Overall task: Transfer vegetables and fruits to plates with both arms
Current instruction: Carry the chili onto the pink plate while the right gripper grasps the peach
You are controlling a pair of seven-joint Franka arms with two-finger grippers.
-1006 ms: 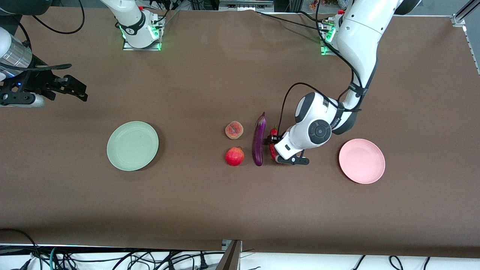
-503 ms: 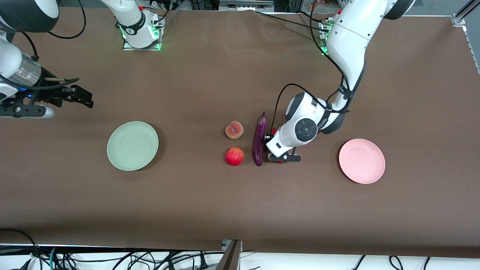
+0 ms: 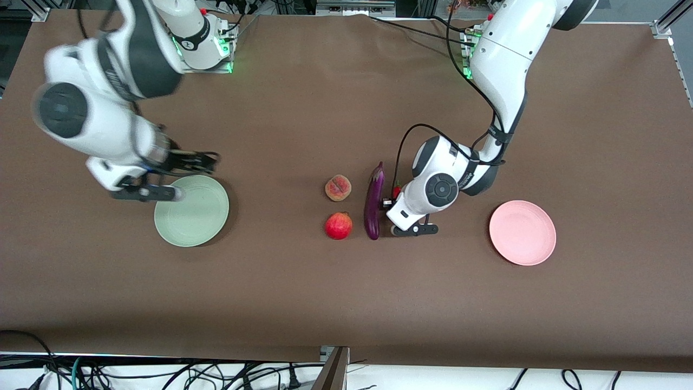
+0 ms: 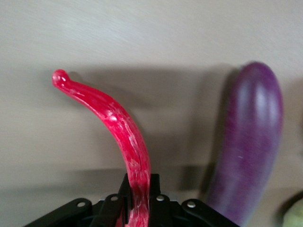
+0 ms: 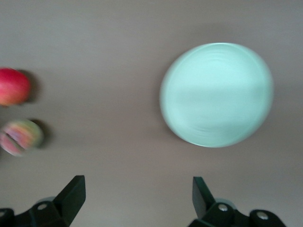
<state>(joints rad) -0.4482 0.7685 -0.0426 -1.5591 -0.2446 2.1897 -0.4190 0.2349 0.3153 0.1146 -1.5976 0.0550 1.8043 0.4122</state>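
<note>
While both plates sit bare, 0 of the 4 items have been transferred, so the task looks barely started. The green plate (image 3: 191, 210) lies toward the right arm's end of the table, the pink plate (image 3: 522, 232) toward the left arm's end, well apart.

The peach (image 3: 338, 187), pomegranate (image 3: 338, 226) and eggplant (image 3: 373, 202) lie on the table between the plates. The pomegranate is nearer the front camera than the peach, and the eggplant lies just beside both, toward the left arm's end.

The left gripper (image 4: 137, 201) is down low just beside the eggplant, fingers closed on the red chili (image 4: 120, 130); the left wrist view shows the chili clamped around its middle and curving out from the jaws. In the front view only a bit of red shows by the wrist. Whether the chili is off the table yet, cannot tell.

The right gripper (image 5: 137, 191) hangs over the table at the edge of the green plate, fingers spread wide, holding nothing.

Judgement: step in hand is the chili pickup, likely bound for the pink plate. Left to do: place the chili, then move the eggplant and the 2 fruits, with the right arm likely going for a fruit.
</note>
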